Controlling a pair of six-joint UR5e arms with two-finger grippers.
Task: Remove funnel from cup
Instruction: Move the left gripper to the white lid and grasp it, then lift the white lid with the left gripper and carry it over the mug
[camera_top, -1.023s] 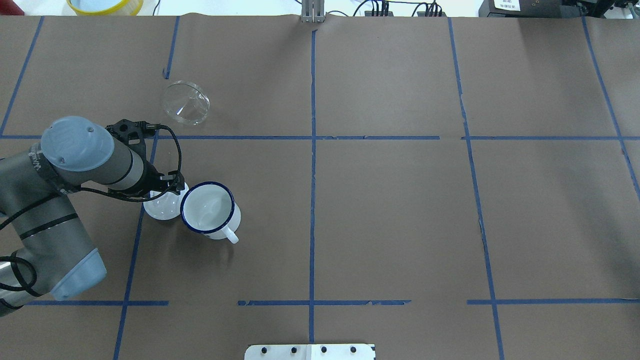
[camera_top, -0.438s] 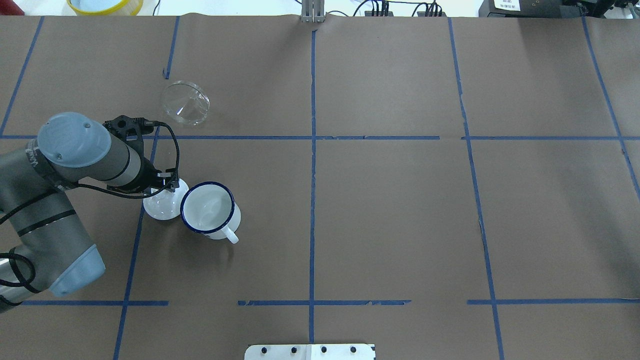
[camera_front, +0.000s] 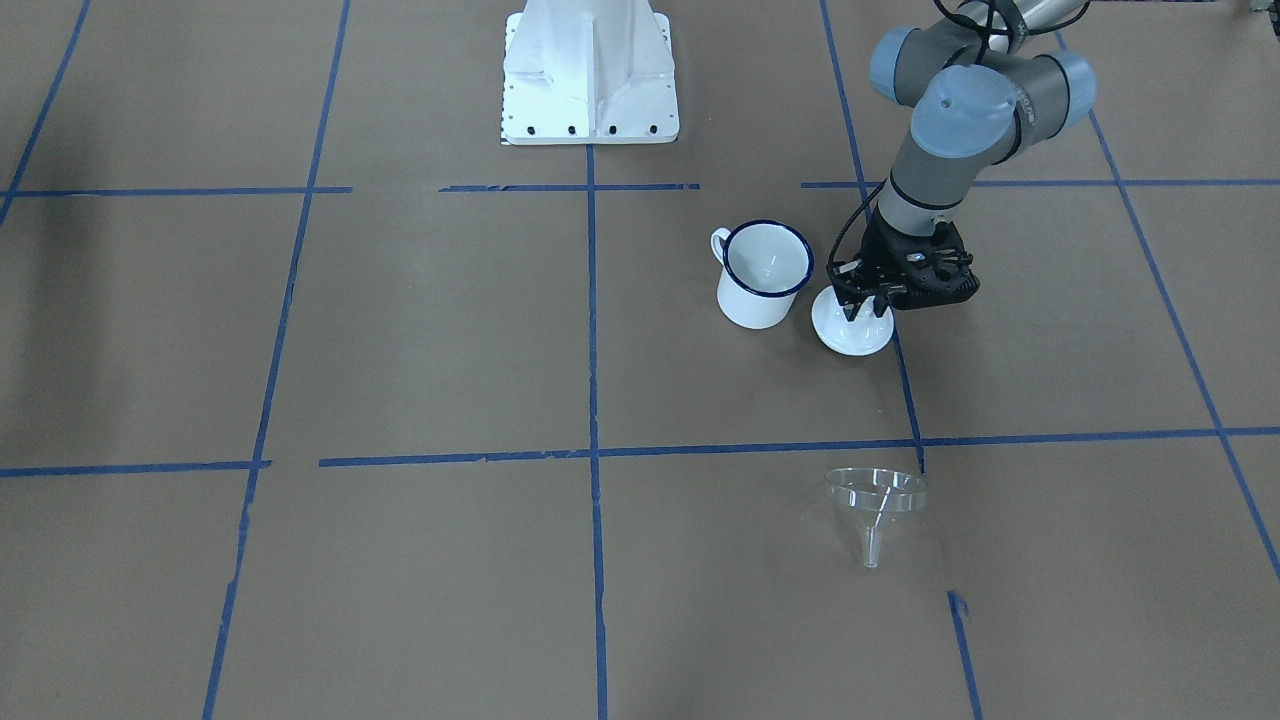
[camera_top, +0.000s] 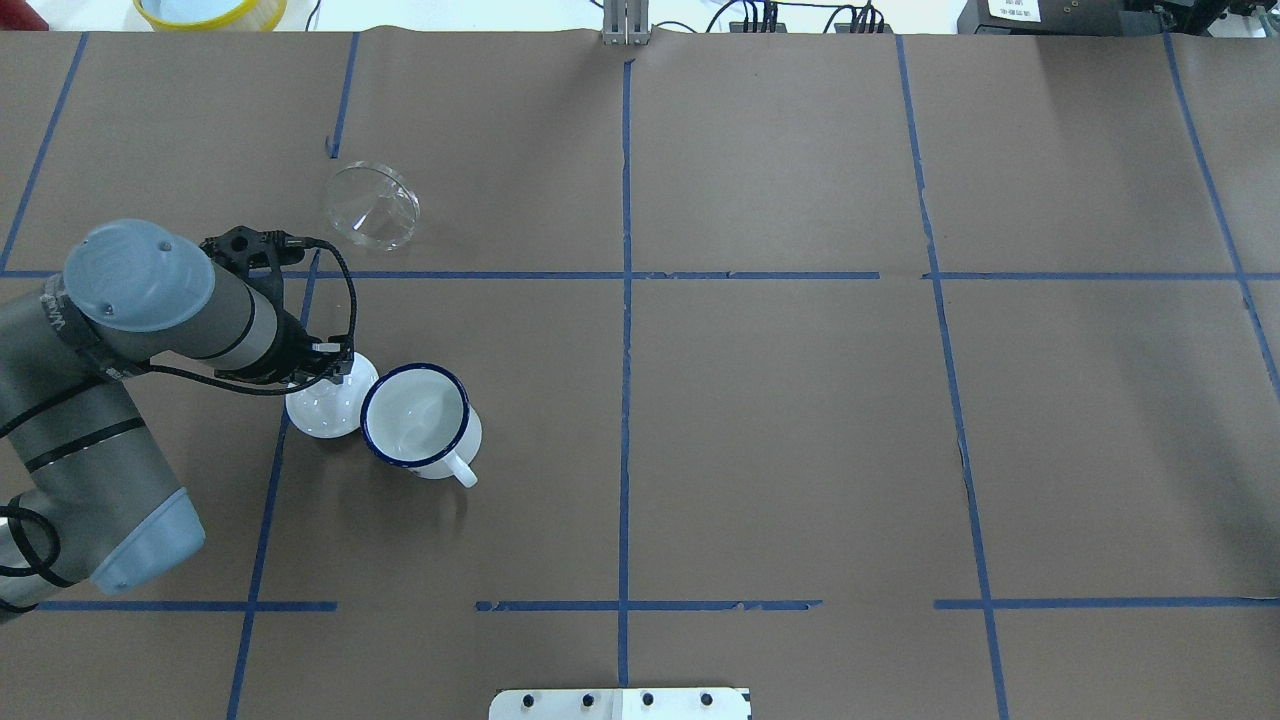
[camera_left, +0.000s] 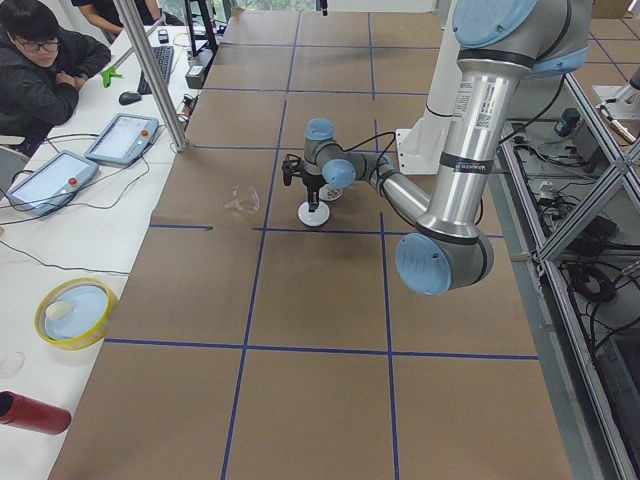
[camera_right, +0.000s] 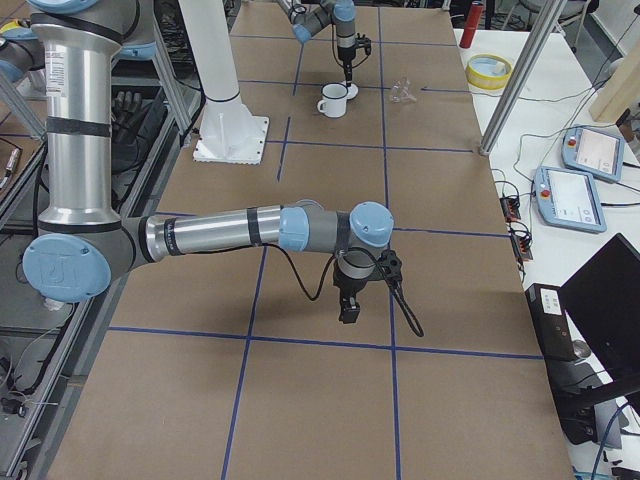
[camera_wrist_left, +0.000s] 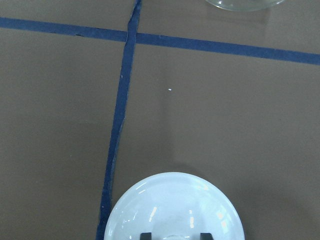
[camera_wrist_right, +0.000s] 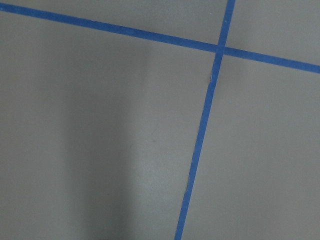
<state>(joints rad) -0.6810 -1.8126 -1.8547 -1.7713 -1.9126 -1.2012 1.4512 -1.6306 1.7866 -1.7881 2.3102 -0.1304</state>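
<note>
Overhead exterior view: the small clear see-through funnel (camera_top: 372, 205) is seen on the brown paper table (camera_top: 800, 420), well apart from the white blue-rimmed enamel mug (camera_top: 418, 418) — the job looks done. The left gripper (camera_front: 868, 308) is set over a white domed lid (camera_top: 318, 410) beside the mug. Whether it, or the right gripper (camera_right: 350, 300), is squeezed shut cannot be told. It should be lifted straight up, so nothing is bumped. Blue tape lines (camera_top: 625, 400) are stuck across the paper — a person (camera_left: 40, 70) is seated nearby.

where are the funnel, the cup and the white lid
funnel (camera_top: 371, 205), overhead exterior view, middle of its clear cone
cup (camera_top: 416, 418), overhead exterior view, inside its white bowl
white lid (camera_top: 319, 413), overhead exterior view, bare dome beside the cup
</note>
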